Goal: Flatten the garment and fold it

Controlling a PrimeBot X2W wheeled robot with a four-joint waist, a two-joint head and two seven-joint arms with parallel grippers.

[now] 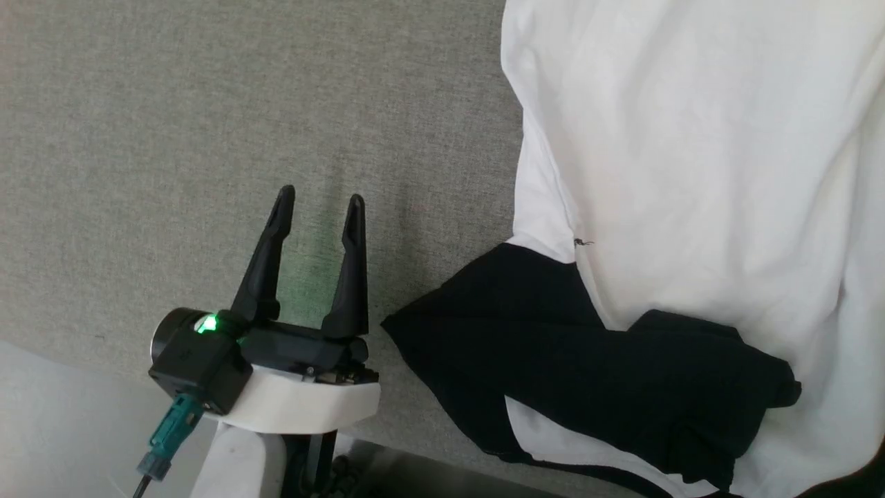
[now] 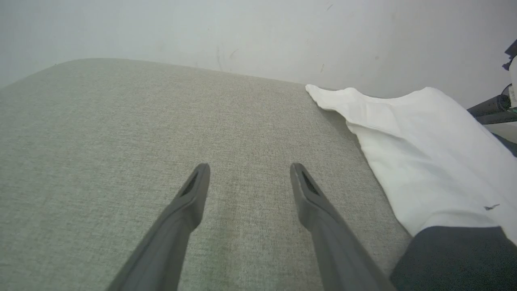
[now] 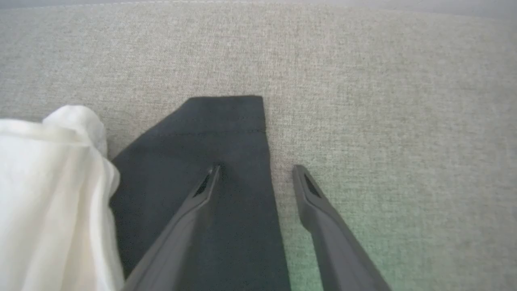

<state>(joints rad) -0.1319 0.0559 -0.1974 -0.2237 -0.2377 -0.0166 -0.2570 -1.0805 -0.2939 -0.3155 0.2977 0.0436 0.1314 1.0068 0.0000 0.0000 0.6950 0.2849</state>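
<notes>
Evidently garment [image 1: 691,138] looked soft, light, limp; right gripper [image 3: 257,167] gaped empty over black sleeve [image 3: 169,161] edge, so cuff [image 3: 226,111] just ahead seemed best pinch; left gripper [image 1: 321,195] gaped empty, garment to its right.

Surface: grey-beige woven upholstery [image 1: 207,138], flat, with a fine even weave.
Wall: plain pale wall [image 2: 242,32] rising just behind the upholstery's far edge, marked with a few faint scuffs.
Floor: pale smooth floor [image 1: 48,415] beyond the upholstery's near edge.
Light: soft and even, with a faint green tinge on the weave.
</notes>
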